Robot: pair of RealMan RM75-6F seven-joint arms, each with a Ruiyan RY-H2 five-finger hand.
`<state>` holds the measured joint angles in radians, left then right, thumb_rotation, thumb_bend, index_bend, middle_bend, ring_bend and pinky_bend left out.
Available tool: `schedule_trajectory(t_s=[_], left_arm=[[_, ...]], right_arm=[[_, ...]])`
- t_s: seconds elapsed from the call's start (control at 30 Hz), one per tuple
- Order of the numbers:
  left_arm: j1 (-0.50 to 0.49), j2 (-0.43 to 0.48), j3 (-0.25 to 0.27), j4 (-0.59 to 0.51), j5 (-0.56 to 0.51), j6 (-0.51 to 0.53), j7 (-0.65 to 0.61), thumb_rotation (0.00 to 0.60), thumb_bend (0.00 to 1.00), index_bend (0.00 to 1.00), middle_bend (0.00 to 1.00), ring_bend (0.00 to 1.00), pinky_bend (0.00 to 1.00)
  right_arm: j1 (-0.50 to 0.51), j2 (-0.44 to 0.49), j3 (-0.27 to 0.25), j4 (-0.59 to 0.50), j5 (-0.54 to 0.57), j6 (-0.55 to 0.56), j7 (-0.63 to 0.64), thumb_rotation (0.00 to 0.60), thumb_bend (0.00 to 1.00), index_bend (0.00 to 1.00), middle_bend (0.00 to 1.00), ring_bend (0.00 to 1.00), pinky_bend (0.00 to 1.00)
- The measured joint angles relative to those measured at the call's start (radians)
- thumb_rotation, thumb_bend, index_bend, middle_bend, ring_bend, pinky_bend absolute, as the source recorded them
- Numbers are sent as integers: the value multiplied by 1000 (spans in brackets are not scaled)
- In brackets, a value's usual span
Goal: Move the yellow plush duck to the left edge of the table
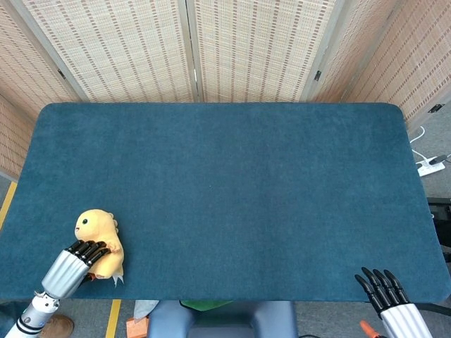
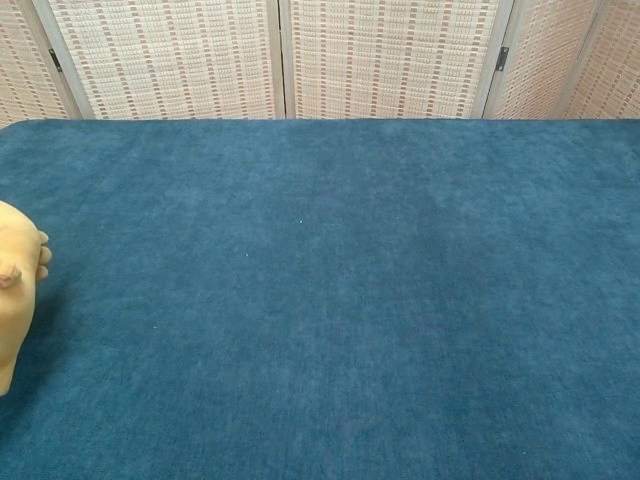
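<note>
Your left hand [image 1: 76, 259] wraps its fingers around the yellow plush duck [image 1: 99, 234] at eight o'clock, ready for the table [image 1: 232, 176] edge; your right hand [image 1: 384, 290] idles, fingers apart.

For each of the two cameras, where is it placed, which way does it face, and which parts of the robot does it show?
Head view: high, looking down on the whole blue felt table; shows the left hand gripping the yellow plush duck, and the right hand at the near edge.
Chest view: low, looking across the table toward the woven screens; no hand visible.
Shared: table, screens, duck.
</note>
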<state>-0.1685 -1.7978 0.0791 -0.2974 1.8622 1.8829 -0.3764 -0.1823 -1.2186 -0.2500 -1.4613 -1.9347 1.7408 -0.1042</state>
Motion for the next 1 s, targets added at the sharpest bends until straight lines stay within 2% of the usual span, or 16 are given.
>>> schedule_trajectory(t_s=[0.17, 0.27, 0.33, 0.37, 0.43, 0.53, 0.77, 1.0], left_arm=[[4, -35, 9, 74, -32, -73, -38, 600, 451, 437, 615, 496, 501], [3, -41, 18, 92, -44, -117, -59, 600, 394, 160, 426, 336, 429], [1, -39, 23, 94, -51, -145, -82, 600, 384, 43, 303, 230, 388], [1, -37, 25, 92, -54, -150, -94, 600, 378, 16, 232, 167, 356], [1, -30, 28, 85, -61, -153, -129, 600, 353, 0, 101, 55, 281], [3, -13, 30, 66, -70, -132, -174, 600, 313, 0, 3, 0, 200], [33, 39, 32, 6, -85, -10, -201, 600, 293, 0, 0, 0, 186], [104, 131, 49, -106, -89, 96, -207, 600, 264, 0, 0, 0, 180]], right_arm=[[-7, -12, -7, -41, -36, -21, -70, 600, 178, 0, 0, 0, 0], [-18, -13, -11, -49, -52, -12, -86, 600, 179, 0, 0, 0, 0], [-25, -13, -13, -48, -60, -3, -90, 600, 180, 0, 0, 0, 0], [-28, -14, -13, -47, -62, 0, -90, 600, 182, 0, 0, 0, 0], [-33, -14, -14, -44, -66, 5, -90, 600, 188, 0, 0, 0, 0], [-39, -14, -15, -41, -75, 15, -92, 600, 192, 0, 0, 0, 0], [-49, -14, -17, -32, -110, 41, -90, 600, 195, 0, 0, 0, 0], [-39, -4, -12, -23, -123, 53, -43, 600, 196, 0, 0, 0, 0]])
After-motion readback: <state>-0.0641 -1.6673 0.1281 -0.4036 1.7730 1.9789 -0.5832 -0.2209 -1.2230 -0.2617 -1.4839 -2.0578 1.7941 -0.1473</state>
